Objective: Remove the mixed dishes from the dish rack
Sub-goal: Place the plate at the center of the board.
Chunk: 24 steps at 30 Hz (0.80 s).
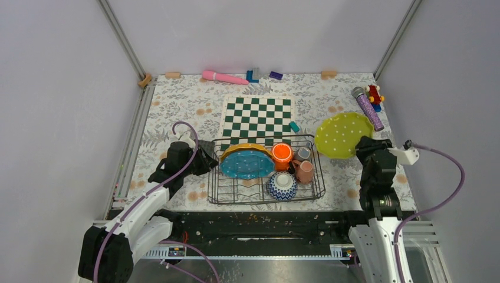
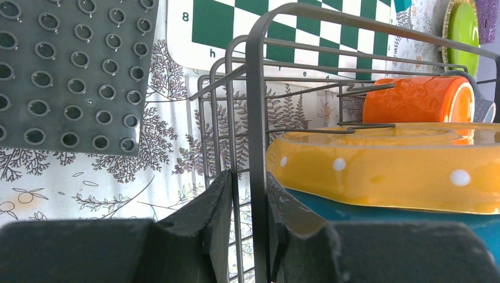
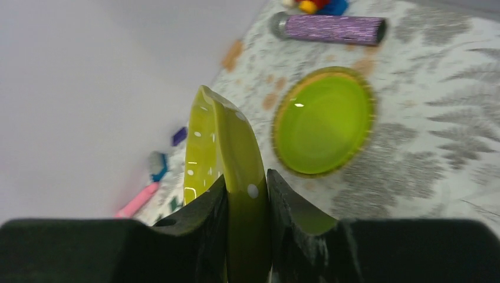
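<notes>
The dish rack (image 1: 236, 193) stands in the middle of the table. It holds a yellow-orange plate (image 1: 244, 149) over a teal plate (image 1: 243, 166), an orange cup (image 1: 282, 154), a small grey cup (image 1: 303, 153), a pink mug (image 1: 305, 171) and a blue-and-white bowl (image 1: 282, 186). My left gripper (image 1: 207, 160) is shut on the rack's left end wires (image 2: 255, 118), beside the yellow-orange plate (image 2: 383, 171). My right gripper (image 1: 361, 146) is shut on the rim of a white-dotted lime green plate (image 3: 227, 153), held above the table to the right of the rack. A second lime plate (image 3: 323, 121) lies flat below it.
A green-and-white chessboard (image 1: 257, 117) lies behind the rack. A grey studded mat (image 2: 71, 71) lies left of the rack. A purple glitter cylinder (image 1: 368, 108) and a small toy (image 1: 374, 93) sit at the back right. A pink object (image 1: 224, 77) and blue blocks (image 1: 253, 75) lie along the back edge.
</notes>
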{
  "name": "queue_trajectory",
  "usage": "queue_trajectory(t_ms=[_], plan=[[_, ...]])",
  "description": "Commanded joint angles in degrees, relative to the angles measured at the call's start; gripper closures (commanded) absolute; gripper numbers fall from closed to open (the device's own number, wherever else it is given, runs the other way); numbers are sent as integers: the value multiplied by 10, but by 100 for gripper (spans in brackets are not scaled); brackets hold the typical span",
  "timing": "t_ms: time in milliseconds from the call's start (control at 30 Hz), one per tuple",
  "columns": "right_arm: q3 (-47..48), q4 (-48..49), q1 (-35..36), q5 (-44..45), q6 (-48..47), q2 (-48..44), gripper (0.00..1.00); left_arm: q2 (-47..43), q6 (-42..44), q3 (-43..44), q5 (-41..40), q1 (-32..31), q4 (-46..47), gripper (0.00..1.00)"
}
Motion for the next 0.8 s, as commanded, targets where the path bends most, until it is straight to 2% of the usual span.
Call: queue_trajectory(t_ms=[0,267,600,767], plan=[[4,-8,-2,127,-6,-57,100,-4,18,12,-10,0,-27,77],[-16,-76,-2,242,-13,-122,100,-4,19,12,-9,0,-26,77],[-64,-126,-2,292,23,-146,100,-2,18,12,-4,0,-25,77],[-94,-132,-2,278,52,-134,100,-1,17,12,-3,0,-24,77]])
